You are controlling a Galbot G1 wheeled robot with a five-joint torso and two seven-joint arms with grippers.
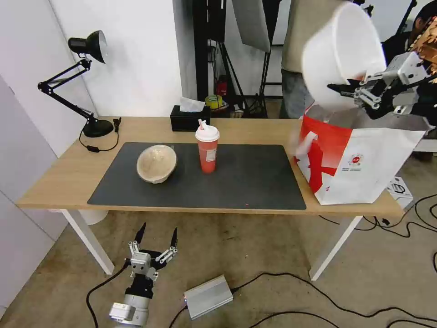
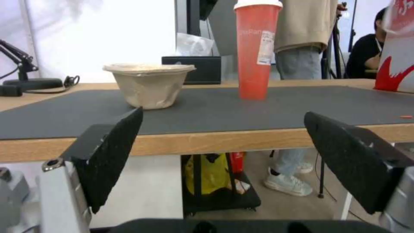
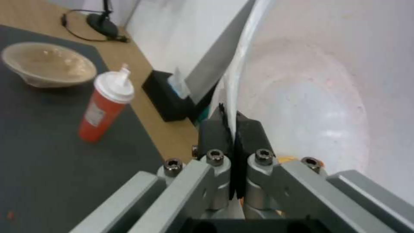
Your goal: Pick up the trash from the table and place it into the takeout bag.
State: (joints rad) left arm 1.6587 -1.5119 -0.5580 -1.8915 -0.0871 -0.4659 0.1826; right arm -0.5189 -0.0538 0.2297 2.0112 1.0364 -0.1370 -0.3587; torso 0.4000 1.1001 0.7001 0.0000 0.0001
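Observation:
My right gripper (image 1: 339, 86) is shut on the rim of the large white bowl (image 1: 341, 54), holding it tilted in the air above the open white-and-red takeout bag (image 1: 359, 159) at the table's right end. In the right wrist view the fingers (image 3: 213, 129) pinch the bowl's wall (image 3: 310, 84). The beige open bowl (image 1: 156, 163) and the red drink cup (image 1: 207, 148) with white lid and straw stand on the dark grey mat (image 1: 246, 182). My left gripper (image 1: 157, 239) is held open just in front of the table's front edge, facing the beige bowl (image 2: 148, 84) and the cup (image 2: 256, 48).
A black tissue box (image 1: 189, 119) sits at the table's (image 1: 54, 177) back edge and a black desk lamp (image 1: 86, 82) at its back left. On the floor lie a grey power box (image 1: 208, 296) and cables. A person stands behind the table near the bag.

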